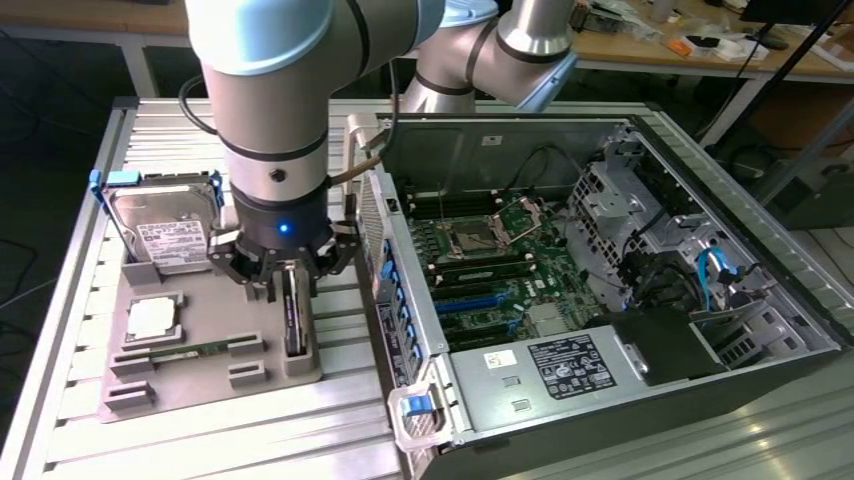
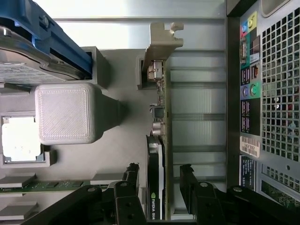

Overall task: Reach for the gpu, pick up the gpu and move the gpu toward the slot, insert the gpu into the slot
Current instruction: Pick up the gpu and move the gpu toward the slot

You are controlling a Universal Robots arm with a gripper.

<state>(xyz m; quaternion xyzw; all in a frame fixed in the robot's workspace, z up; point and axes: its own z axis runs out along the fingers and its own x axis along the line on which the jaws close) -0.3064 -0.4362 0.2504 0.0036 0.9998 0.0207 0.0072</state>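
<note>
Black multi-fingered claw [image 1: 286, 285] straddling the thin dark graphics card with a silver metal bracket, the gpu [image 1: 296, 322].

The gpu [image 2: 156, 187] stands on edge in a slot of the grey plastic fixture tray [image 1: 200, 385], beside the open silver computer case [image 1: 507, 150]. The claw [image 2: 159, 171] is spread, with a finger [image 2: 132, 176] on either side of the card and gaps visible between them in the wrist view.

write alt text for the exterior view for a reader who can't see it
The gripper, open, straddles the top of the gpu, which stands on edge in a grey fixture tray. A hard drive stands at the tray's far end, and an open computer case showing its motherboard lies to the exterior view's right.
</note>
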